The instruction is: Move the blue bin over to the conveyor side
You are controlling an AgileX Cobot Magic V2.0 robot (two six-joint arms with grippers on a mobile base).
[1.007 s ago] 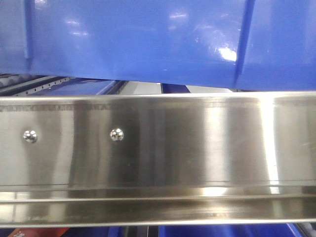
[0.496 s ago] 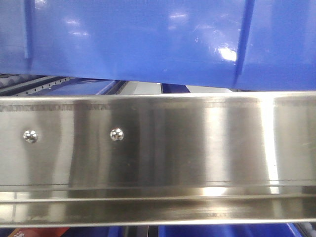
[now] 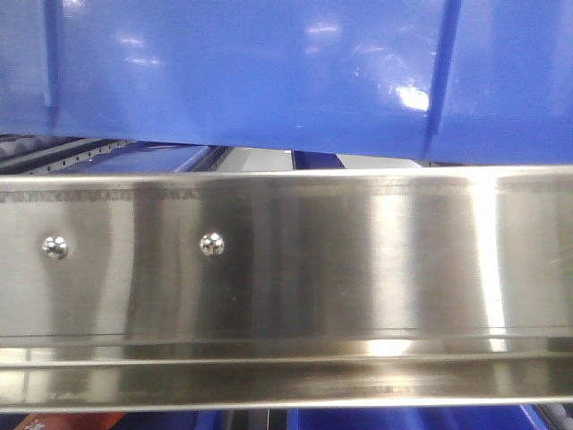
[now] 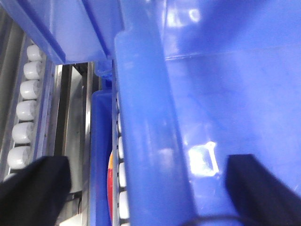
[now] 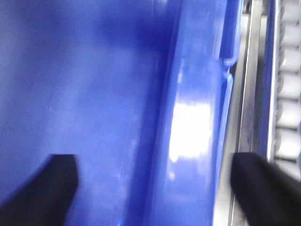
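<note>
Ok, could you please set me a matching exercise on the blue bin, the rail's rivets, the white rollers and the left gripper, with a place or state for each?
Things:
1. blue bin
2. rivets
3. white rollers
4. left gripper

Places or states:
A. in a row beside the bin, in the left wrist view
B. open, one finger on each side of the bin's wall
C. above the steel rail, in the front view
D. set in the steel rail's face

Pairs: 1-C; 2-D; 3-A; 4-B.
</note>
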